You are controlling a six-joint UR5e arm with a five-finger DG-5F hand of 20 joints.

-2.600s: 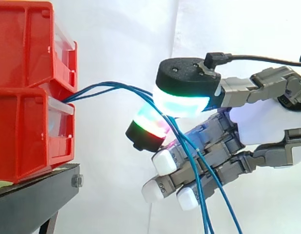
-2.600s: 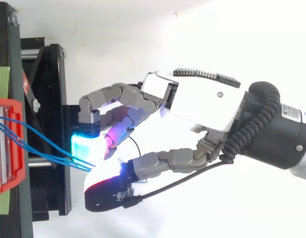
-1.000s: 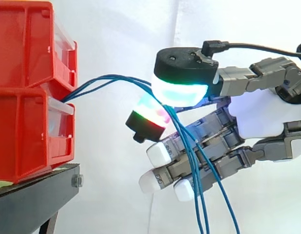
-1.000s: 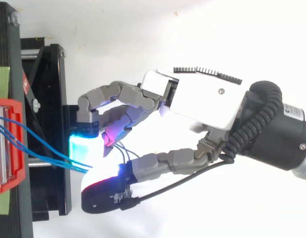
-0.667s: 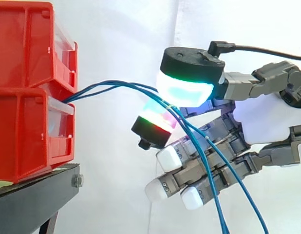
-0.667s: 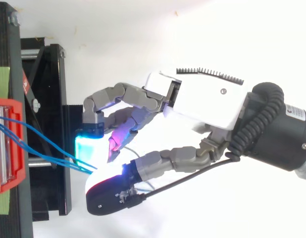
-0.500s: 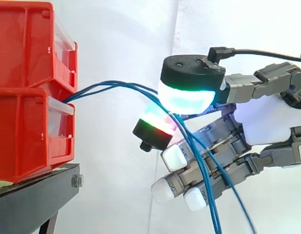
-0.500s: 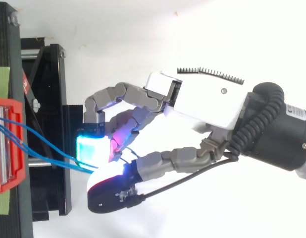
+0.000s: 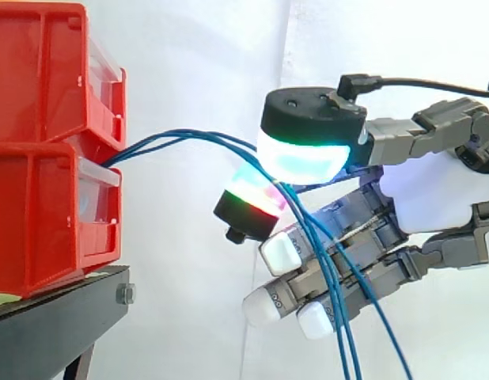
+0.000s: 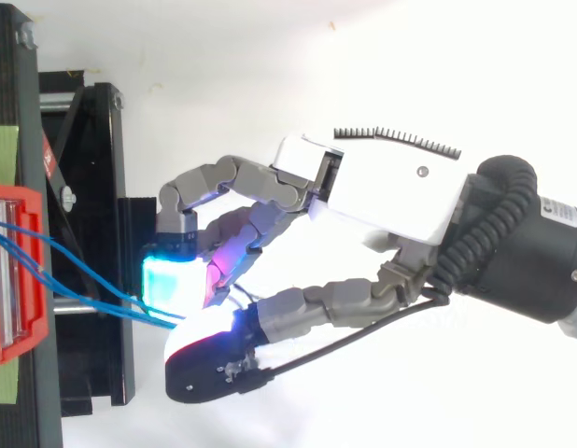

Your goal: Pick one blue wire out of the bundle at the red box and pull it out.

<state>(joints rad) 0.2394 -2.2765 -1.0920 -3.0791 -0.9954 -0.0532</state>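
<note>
My hand [image 9: 434, 194] pinches blue wires [image 9: 181, 134] between thumb and finger pads [image 9: 304, 158]; they run straight ahead of my fingertips into the red bins [image 9: 39, 206].

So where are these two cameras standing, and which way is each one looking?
Side view: beside the work at about its height, looking level across at the red bins and blue wires; the hand reaches in from the right edge.
Top view: above the work, looking down on the black stand; the hand and the arm reach in from the right.
Shared: the same red bins, the blue wires, and the hand pinching them.
</note>
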